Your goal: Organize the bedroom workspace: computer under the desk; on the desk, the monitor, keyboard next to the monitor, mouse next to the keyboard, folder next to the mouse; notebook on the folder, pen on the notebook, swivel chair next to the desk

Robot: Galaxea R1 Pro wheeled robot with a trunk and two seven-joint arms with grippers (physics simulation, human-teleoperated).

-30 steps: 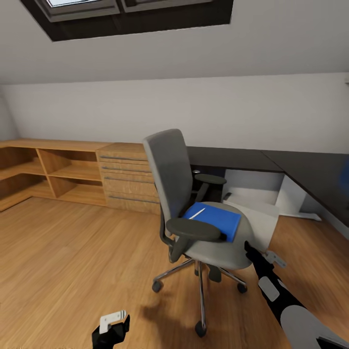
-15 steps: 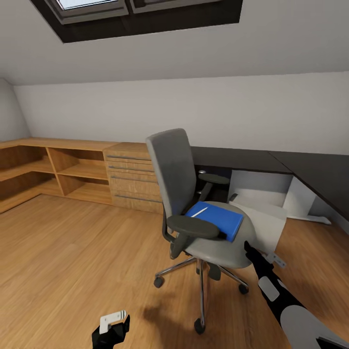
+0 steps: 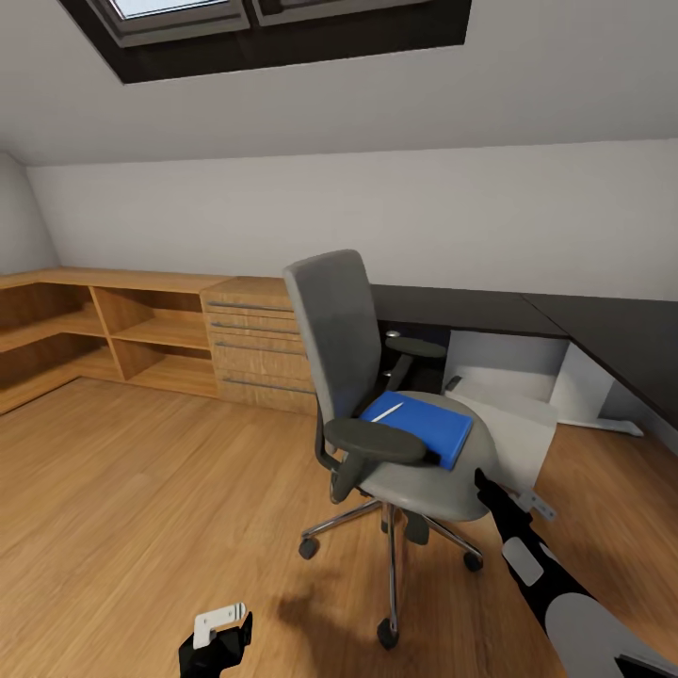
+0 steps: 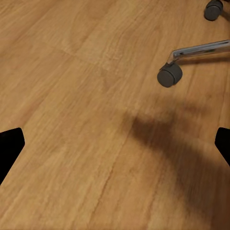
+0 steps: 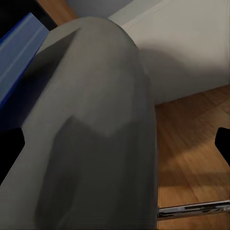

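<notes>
The folder (image 3: pixel 416 426) lies unmoved on the swivel chair (image 3: pixel 377 395) since the view stopped panning, your right gripper (image 3: pixel 482 482) near the seat, fingers spread wide, empty.

Blue folder (image 3: pixel 417 425) flat on grey swivel chair (image 3: pixel 377 395) seat; white pen (image 3: pixel 387 411) on folder; black desk (image 3: pixel 527 315) behind.

A camera looks down at a warm light-brown wood plank floor (image 4: pixel 86 96). One chrome leg of the swivel chair (image 4: pixel 199 49) reaches across the boards and ends in a black castor (image 4: pixel 169 74) resting on the floor. A second black castor (image 4: pixel 213 8) sits beyond that leg, cut off by the edge. A soft dark shadow (image 4: pixel 167 139) lies on the boards near the first castor. The black fingertips (image 4: pixel 9 143) of the left gripper (image 4: pixel 115 148) stand wide apart at either edge, holding nothing.
</notes>
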